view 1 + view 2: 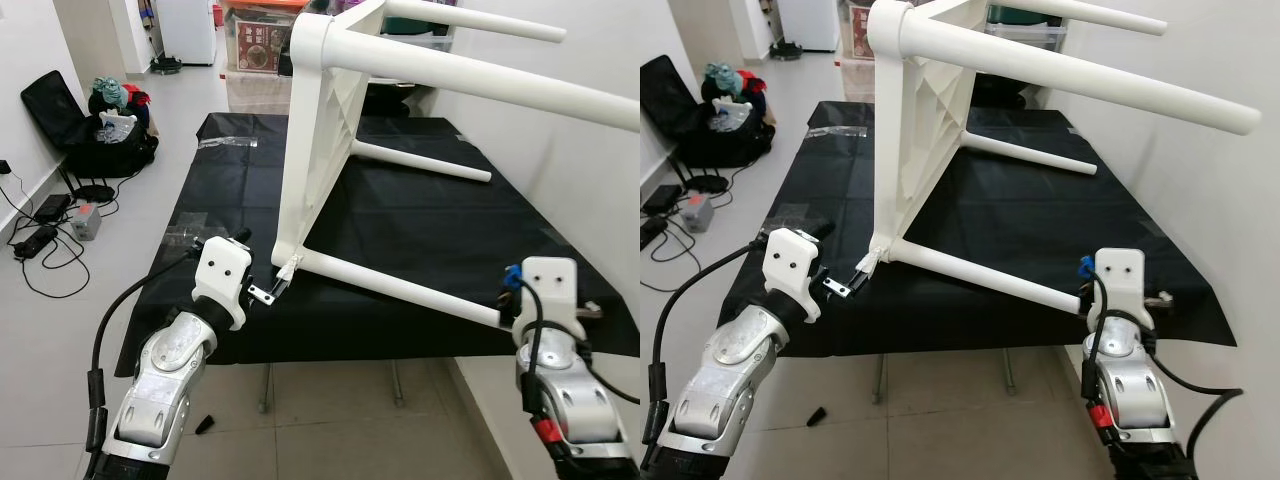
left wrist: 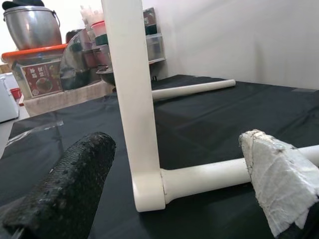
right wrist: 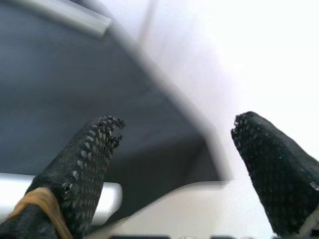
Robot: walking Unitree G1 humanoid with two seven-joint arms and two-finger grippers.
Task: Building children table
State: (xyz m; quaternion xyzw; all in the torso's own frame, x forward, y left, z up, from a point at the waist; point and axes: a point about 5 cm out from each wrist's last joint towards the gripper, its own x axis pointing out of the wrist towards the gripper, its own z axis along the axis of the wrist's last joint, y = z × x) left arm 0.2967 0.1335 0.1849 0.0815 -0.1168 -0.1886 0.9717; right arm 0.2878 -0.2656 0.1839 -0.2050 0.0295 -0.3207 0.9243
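The white table (image 1: 330, 130) lies tipped on its side on the black cloth (image 1: 430, 200), all four legs fitted, so the job looks to be at the righting step. The left gripper (image 1: 272, 285) sits spread wide just beside the near corner, holding nothing. The right gripper (image 3: 174, 164) is likewise spread and empty by the near leg's (image 1: 400, 285) right end. Next, the right gripper should move away from the leg, still open, while the left stays put.

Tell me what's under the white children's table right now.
The white table lies tipped on its side on a black cloth covering the work surface, two legs resting on it. Beneath the cloth, two metal stand legs show.
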